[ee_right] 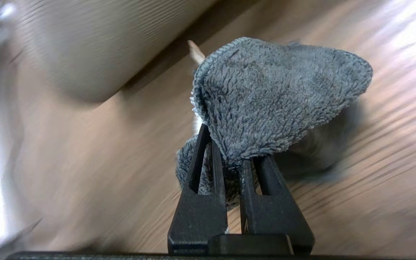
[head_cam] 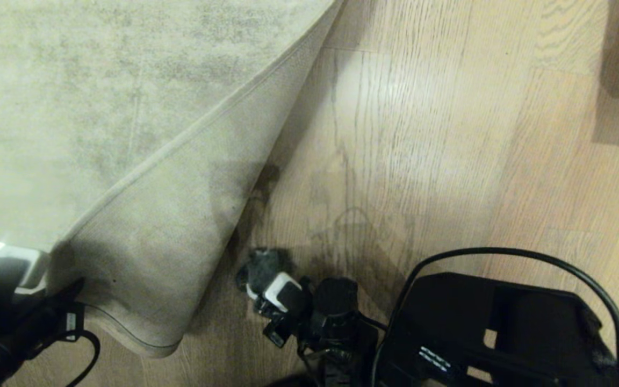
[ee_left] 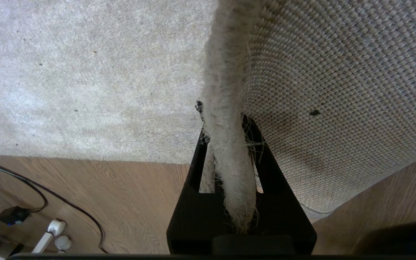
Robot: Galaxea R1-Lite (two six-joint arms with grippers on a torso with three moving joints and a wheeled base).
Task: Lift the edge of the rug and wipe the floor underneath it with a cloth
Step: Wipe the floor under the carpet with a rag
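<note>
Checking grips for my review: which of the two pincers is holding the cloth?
The right pincer, low over the floor, is clamped on the grey cloth; the left pincer is pinching the rug edge.

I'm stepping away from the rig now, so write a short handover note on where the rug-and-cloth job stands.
Left gripper: shut on the rug edge, holding the corner folded back with its woven underside up.
Right gripper: shut on the cloth, low over the floor beside the lifted flap.
Done: the rug is lifted, the cloth is in the gripper and the floor is exposed.
Left: wipe the exposed floor, then lower the rug. Whether wiping has begun cannot be told.
</note>
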